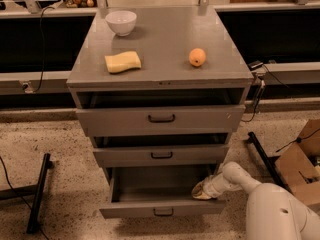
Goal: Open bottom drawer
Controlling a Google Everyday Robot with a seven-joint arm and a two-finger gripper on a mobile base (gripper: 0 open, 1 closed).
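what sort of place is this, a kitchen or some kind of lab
Likely a robotics lab or workshop: a grey metal drawer cabinet on a speckled floor, cables, a cardboard box. The robot's end effector sits at the right side of the open bottom drawer.

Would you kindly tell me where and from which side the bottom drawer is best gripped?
Grip the bottom drawer by its small dark bar handle, centred on the front panel, coming from the front: the bar lies horizontal and appears the only protruding hold. The hand sits inside the drawer's right end, behind the panel.
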